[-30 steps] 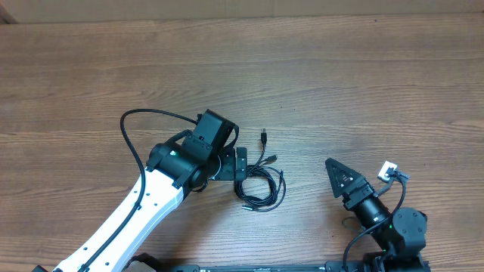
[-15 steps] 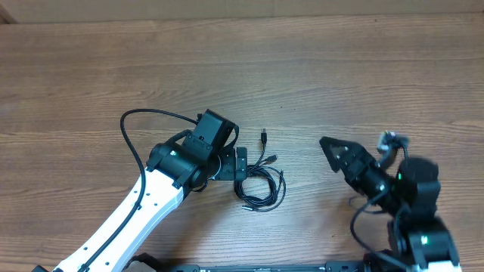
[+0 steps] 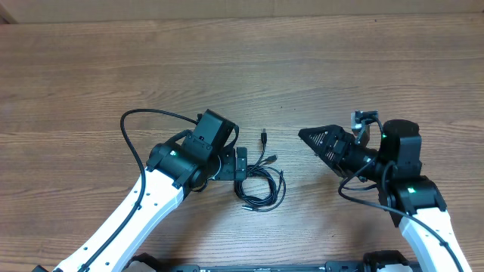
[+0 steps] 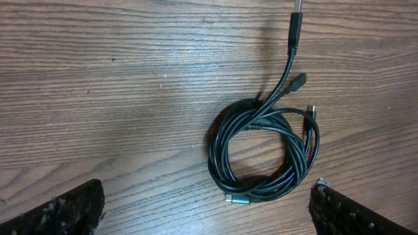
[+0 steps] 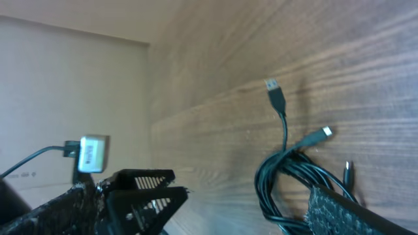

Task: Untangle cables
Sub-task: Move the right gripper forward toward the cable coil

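Brown wood-grain table, two arms on it. Landmark is the coil of thin black cables, near the table's middle, a bit toward the near edge. Left of the coil: white-shelled left arm comes up from the near-left corner, with a thick black hose looping off it further left. Left gripper sits just beside the coil's left edge in the overhead view. Its wrist view looks straight down: black padded fingers spread wide, one in each lower corner. The coil lies between them, closer to the right-hand pad, and neither pad touches a cord. Nothing gripped. The coil is several rough loops, both cords wound together flat on the wood. Two leads run out of its far side: one ends in a long black USB plug, the other in a shorter black plug just beside the coil. A small tip sticks out at the coil's right, and a silvery plug lies on its near edge. Right of the coil, well apart: right gripper, black, pointing left, past the coil's far side. Its fingers are splayed fully and empty. Its tilted wrist view shows the coil and USB plug low right.
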Motion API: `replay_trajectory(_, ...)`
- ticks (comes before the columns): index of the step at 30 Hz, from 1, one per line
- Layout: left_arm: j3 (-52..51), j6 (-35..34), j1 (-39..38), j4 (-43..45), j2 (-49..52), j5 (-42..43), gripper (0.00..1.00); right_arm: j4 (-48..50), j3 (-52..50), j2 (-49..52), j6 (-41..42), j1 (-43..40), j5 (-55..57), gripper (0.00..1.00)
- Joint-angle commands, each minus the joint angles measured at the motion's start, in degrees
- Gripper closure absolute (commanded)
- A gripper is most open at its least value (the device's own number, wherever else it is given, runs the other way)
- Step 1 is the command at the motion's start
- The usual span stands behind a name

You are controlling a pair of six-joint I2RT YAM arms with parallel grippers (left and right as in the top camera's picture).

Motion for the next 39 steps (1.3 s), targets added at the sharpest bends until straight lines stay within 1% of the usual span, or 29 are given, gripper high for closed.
replay_trajectory(1,-0.3,-0.7,0.0,0.1,0.2,0.2,0.00,-1.0,1.4,2.0,-0.7,-0.1,-1.8,0.00)
replay_trajectory(14,-0.3,-0.7,0.0,0.1,0.2,0.2,0.01,-6.5,1.4,3.3,-1.2,-0.1,-1.6,0.00)
replay_trajectory(17,-0.3,-0.7,0.0,0.1,0.2,0.2,0.00,-6.5,1.4,3.3,-1.2,-0.1,2.0,0.00)
replay_trajectory(18,-0.3,-0.7,0.0,0.1,0.2,0.2,0.00,-7.0,1.4,3.3,-1.2,-0.1,5.2,0.00)
replay_trajectory(21,-0.3,-0.7,0.0,0.1,0.2,0.2,0.00,-8.9,1.4,3.3,-1.1,-0.1,10.1,0.00)
replay_trajectory(28,-0.3,-0.7,0.0,0.0,0.2,0.2,0.00,-10.2,1.4,3.3,-1.0,0.9,12.3,0.00)
replay_trajectory(31,-0.3,-0.8,0.0,0.1,0.2,0.2,0.00,-11.0,1.4,4.0,1.0,2.3,14.4,0.00)
replay_trajectory(34,-0.3,-0.8,0.0,0.1,0.2,0.2,0.01,-12.3,1.4,5.9,5.2,4.2,17.6,0.00)
replay_trajectory(39,-0.3,-0.7,0.0,0.5,0.2,0.2,0.00,-12.0,1.4,10.7,6.9,7.0,18.3,0.00)
